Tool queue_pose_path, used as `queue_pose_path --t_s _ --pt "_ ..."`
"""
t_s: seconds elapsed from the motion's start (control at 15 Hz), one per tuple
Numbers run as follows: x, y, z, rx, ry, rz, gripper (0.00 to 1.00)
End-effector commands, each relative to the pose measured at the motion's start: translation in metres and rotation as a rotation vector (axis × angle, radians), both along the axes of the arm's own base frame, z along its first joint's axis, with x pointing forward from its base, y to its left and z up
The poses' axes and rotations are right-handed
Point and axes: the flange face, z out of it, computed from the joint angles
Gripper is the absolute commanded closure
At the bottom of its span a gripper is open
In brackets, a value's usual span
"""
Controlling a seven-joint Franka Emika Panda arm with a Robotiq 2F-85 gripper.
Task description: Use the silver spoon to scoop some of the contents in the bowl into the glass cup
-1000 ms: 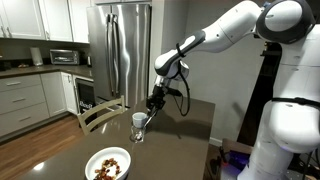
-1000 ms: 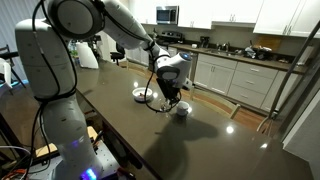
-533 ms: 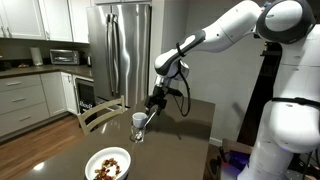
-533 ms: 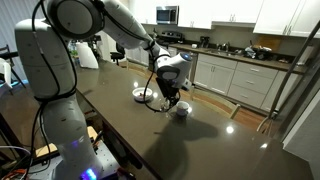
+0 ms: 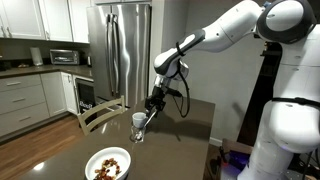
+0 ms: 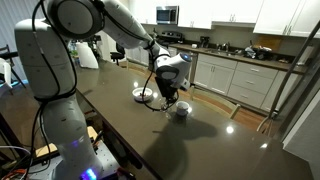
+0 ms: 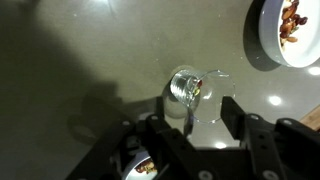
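Kitchen setting: a stainless fridge (image 5: 120, 50) stands behind a dark table (image 5: 185, 125). The bowl (image 5: 92, 162) sits on the table nearest the camera in an exterior view. It holds the contents (image 5: 108, 166) as a loose brown heap. The glass cup (image 5: 137, 122) stands upright further back on the table, apart from the bowl. The gripper (image 5: 152, 103) hangs just above and beside the cup, pointing down. A thin shiny line, read as the silver spoon (image 5: 145, 118), slants from the gripper down toward the cup; its lower end cannot be made out. In the wrist view the cup appears from above, just ahead of the two fingers (image 7: 160, 128). The fingers show a gap between them, but whether they clamp the spoon handle cannot be told. The bowl lies at the upper right of that view, clear of the cup.
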Motion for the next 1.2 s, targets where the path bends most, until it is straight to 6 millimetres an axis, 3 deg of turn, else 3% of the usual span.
queue_pose_path --t_s 0.0,0.27,0.47,1.13 --pt "0.0 -0.001 0.006 0.029 -0.004 -0.008 0.69" --pt "0.0 -0.002 0.006 0.026 -0.003 -0.007 0.95" --pt "0.0 -0.002 0.007 0.027 -0.002 -0.008 0.99" --pt "-0.001 0.007 0.019 0.014 0.002 0.009 0.96"
